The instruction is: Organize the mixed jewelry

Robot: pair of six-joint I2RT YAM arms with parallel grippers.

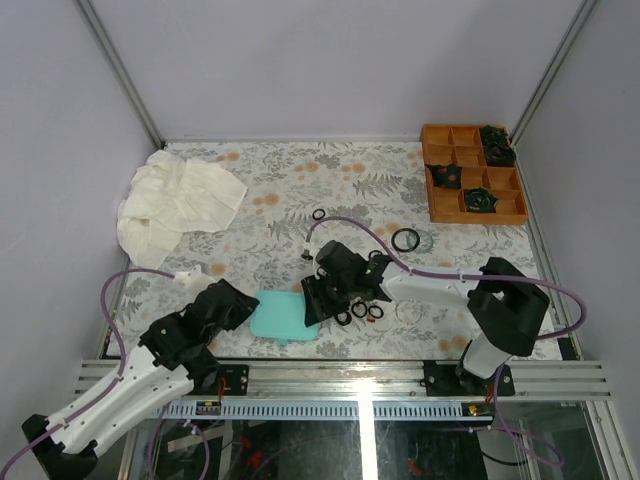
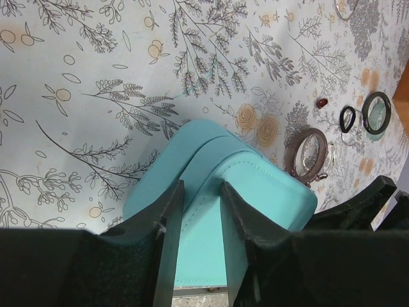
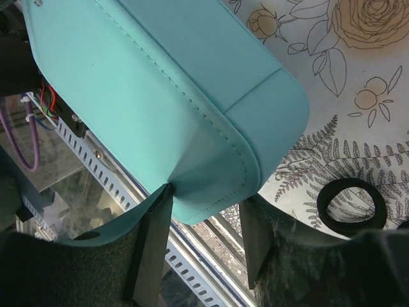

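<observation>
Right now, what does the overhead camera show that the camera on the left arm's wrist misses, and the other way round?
Only overhead: most of the orange tray in the far right corner and the crumpled white cloth at the far left. Only the wrist camera: the stitched seam on the teal case, close up, with the left claw at it. Both: the case, the floral table cover and a few black rings.

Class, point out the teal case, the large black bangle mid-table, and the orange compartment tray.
teal case [image 1: 280,312], top external view, middle of its lid.
black bangle [image 1: 393,240], top external view, left side of its band.
orange compartment tray [image 1: 440,138], top external view, bare top-left compartment.
</observation>
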